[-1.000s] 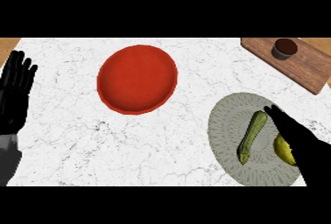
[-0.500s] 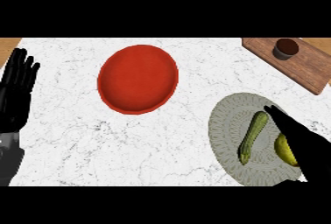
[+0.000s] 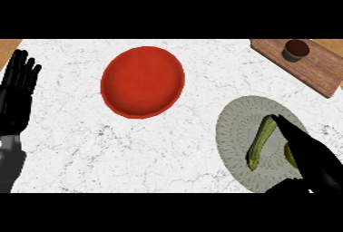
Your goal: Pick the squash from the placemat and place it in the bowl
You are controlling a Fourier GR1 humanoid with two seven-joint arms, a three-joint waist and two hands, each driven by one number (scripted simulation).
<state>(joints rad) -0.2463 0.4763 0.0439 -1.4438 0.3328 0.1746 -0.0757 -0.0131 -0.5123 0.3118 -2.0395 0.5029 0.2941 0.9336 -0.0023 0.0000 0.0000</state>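
My right hand (image 3: pixel 309 154) hangs over the placemat (image 3: pixel 236 131), fingers straight, holding nothing. The squash (image 3: pixel 261 141) lies just left of it, long axis running near-to-far. The bowl (image 3: pixel 142 81) sits well up-left. Left hand (image 3: pixel 17 90) rests open, farther off.
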